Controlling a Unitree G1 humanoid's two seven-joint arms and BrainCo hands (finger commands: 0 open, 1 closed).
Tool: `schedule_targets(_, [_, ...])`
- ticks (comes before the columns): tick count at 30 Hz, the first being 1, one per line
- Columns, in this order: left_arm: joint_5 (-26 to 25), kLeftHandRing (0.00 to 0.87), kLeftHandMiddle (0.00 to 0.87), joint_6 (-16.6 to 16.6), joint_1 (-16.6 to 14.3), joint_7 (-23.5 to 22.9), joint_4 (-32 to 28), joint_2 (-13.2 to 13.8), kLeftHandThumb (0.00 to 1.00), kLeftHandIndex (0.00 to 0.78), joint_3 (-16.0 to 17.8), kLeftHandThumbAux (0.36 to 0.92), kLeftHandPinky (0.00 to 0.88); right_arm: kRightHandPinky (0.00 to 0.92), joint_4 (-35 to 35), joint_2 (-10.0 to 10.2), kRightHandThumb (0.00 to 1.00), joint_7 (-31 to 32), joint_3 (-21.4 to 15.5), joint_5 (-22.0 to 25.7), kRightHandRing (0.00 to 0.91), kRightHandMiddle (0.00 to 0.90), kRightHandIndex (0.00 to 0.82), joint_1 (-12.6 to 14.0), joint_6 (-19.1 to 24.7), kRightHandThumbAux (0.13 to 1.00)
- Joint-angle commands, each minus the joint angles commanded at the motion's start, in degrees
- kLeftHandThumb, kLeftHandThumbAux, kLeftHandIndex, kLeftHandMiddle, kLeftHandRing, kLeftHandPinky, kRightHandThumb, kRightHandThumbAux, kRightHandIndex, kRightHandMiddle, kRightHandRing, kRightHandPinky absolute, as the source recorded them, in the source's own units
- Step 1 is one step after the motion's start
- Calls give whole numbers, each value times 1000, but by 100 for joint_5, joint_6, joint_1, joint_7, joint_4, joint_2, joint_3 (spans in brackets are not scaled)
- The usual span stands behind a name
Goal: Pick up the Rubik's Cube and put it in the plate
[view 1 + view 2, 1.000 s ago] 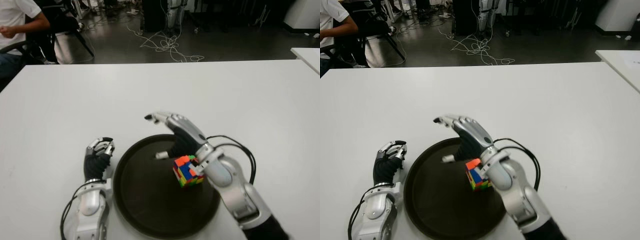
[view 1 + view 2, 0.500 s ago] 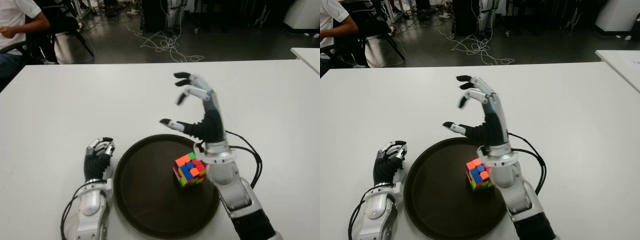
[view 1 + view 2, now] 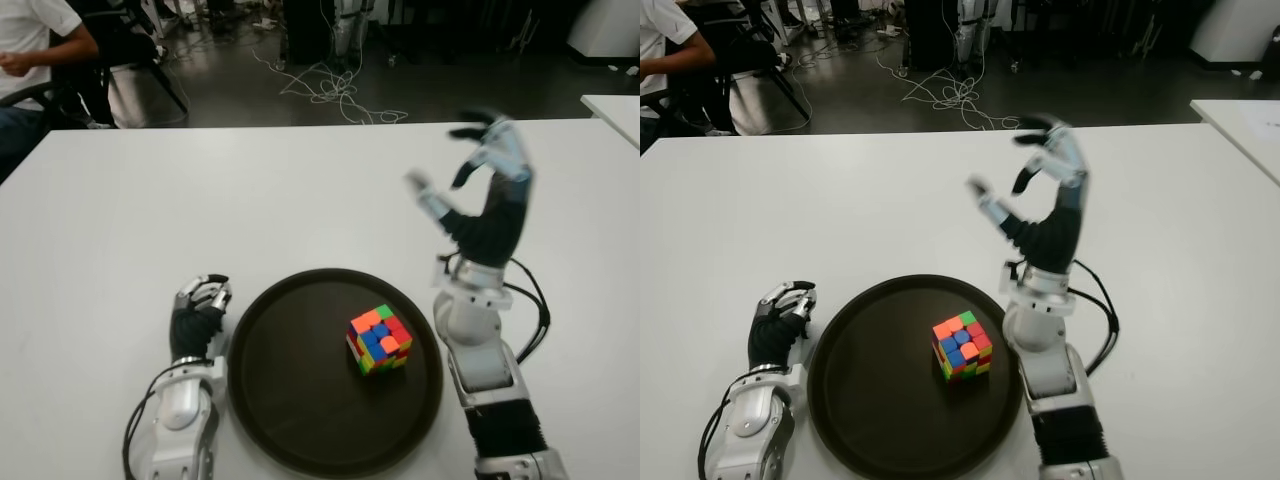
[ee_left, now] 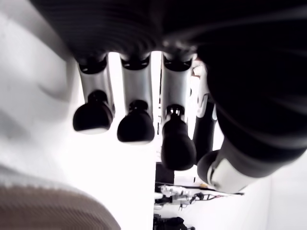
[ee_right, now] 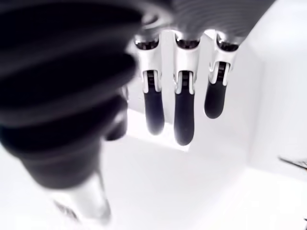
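Rubik's Cube (image 3: pixel 380 340) sits inside the plate (image 3: pixel 290 420), right of the plate's centre and near its right rim, with nothing touching it. The plate, dark and round, lies on the white bench (image 3: pixel 150 220) close to the robot. Just beside the plate's left rim shows the left hand (image 3: pixel 200 310), its fingers curled in and holding nothing; the left wrist view shows the same bent fingers (image 4: pixel 136 127) with no object among them. On the other side, the right hand (image 3: pixel 480 195) is raised above the bench, beyond and to the right of the plate, well apart from the cube, with its fingers half curled and empty; the right wrist view confirms bent, separated fingers (image 5: pixel 183 120) and only bare bench below. Judging from how things lie, the placing step looks complete: the cube is in the plate and released. What remains would be only to bring the right arm to a rest clear of the plate, taking care that the forearm and its cable (image 3: pixel 530 310) do not brush the rim and shift the cube. Farther off, past the bench edge, a tangle of cables (image 3: pixel 330 90) lies on the dark floor, and a seated person (image 3: pixel 40 40) shows at the far left.
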Motion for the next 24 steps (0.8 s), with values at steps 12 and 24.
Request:
schedule_targets(12, [55,831,811,170,-58,-31,-31,74,710,444,27,705,830,903,14,-209,305,135,-377,-168,873,867,715,278,418,759])
schedule_targets(24, [1,821,792,137,-68,-12,-26,66,713,444,63,704,824,876,-230,-621,58,831,-362,-196,872,866,758,1075,900,829])
